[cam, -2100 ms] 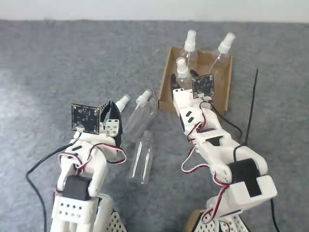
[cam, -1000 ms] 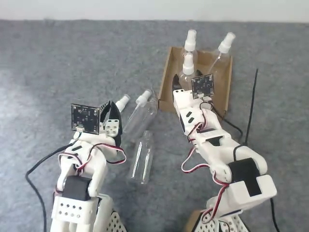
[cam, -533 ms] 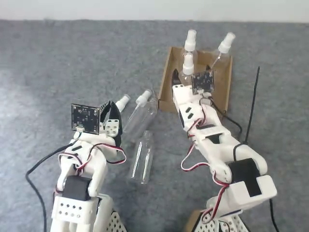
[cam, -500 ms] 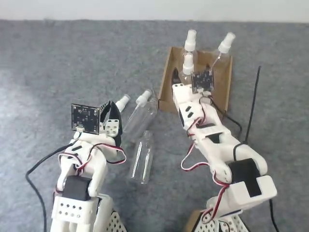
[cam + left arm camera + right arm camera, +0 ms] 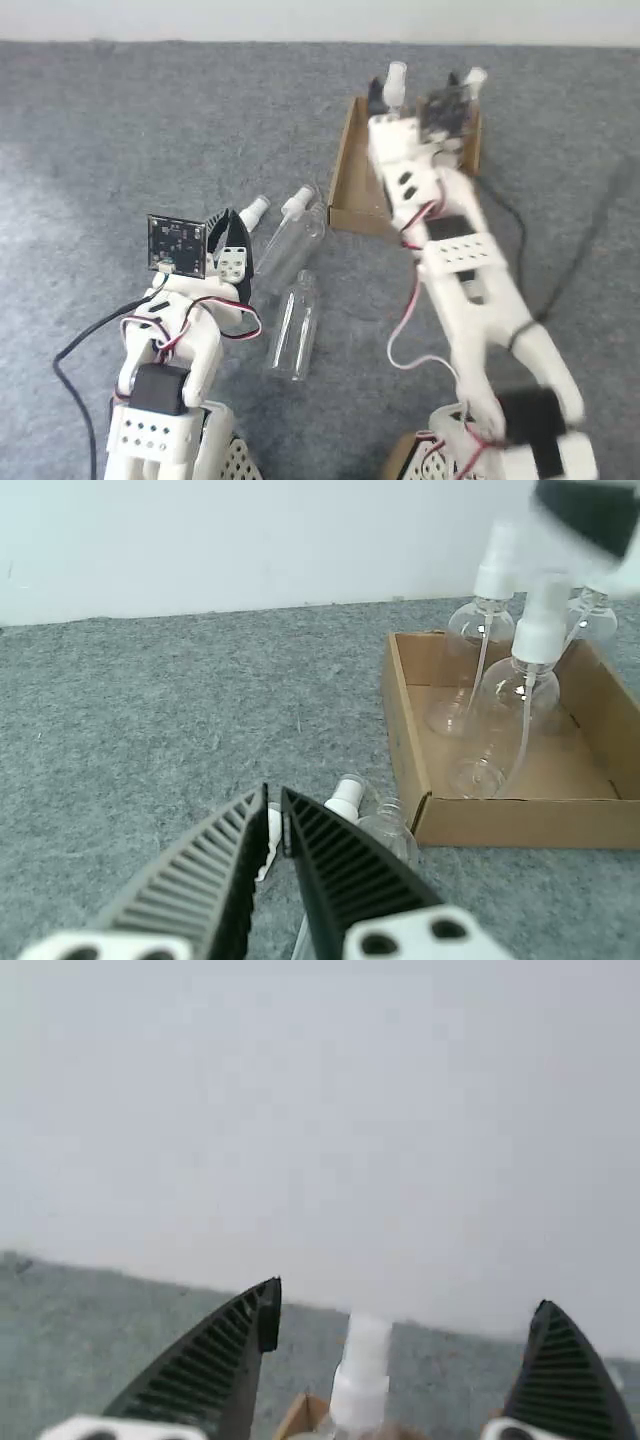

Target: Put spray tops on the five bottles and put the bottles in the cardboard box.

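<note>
Currently: right gripper [image 5: 405,1312] released, spread wide, spray top [image 5: 362,1362] between fingers [image 5: 215,1370]; left gripper [image 5: 274,795] clenched, bottle [image 5: 388,832] just ahead.

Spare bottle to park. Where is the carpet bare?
Bare carpet: left of the cardboard box, beyond the left tool. Crowded: the two lying bottles between the arms, and the box under the right tool.

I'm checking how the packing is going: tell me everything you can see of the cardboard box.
The cardboard box is a shallow, open-topped brown tray with low walls, lying flat on the grey table. Three clear bottles with white spray tops stand upright inside it. The right arm stretches over it, its tool open near the bottles' tops.
</note>
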Controlling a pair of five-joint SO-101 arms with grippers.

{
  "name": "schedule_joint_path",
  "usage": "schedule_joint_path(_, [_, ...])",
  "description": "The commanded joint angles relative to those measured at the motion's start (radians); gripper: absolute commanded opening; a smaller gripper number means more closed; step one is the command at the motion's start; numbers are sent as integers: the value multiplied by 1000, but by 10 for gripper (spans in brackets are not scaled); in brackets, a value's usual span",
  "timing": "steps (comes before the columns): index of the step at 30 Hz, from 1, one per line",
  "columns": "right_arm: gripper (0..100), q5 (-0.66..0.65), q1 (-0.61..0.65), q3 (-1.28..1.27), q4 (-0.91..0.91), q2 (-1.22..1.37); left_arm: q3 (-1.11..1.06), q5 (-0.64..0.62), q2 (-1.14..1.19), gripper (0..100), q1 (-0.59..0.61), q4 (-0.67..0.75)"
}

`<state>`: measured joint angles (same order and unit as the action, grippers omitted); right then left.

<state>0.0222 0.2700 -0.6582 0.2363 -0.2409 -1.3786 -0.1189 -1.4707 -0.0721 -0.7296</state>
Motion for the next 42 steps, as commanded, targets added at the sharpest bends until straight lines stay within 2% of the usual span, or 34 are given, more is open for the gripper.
schedule_joint_path(1, [329,-9,-30,141,-285,-285,8,3,-14,15,3,34])
schedule_joint_path(4, [329,-8,38,150,-562,-418,10,3,-14,15,6,34])
schedule_joint_path(7, [329,20,159,130,-832,-506,15,3,-15,15,18,34])
schedule_joint_path(9, [329,115,240,106,-961,-535,31,3,-15,15,68,35])
schedule_joint_path(12, [329,247,358,54,-1052,-533,85,5,-8,15,189,34])
schedule_joint_path(15, [329,330,481,-43,-1027,-524,111,72,-6,15,330,28])
schedule_joint_path(19, [329,368,625,-118,-963,-460,124,187,18,16,509,9])
schedule_joint_path(25, [329,552,713,-123,-934,-266,243,288,244,16,678,12])
schedule_joint_path(32, [329,640,714,-110,-935,-142,401,347,474,16,713,12])
schedule_joint_path(37, [329,736,714,-112,-934,-56,467,354,551,16,710,12])
schedule_joint_path(42, [329,761,710,-106,-934,35,496,354,575,16,707,8])
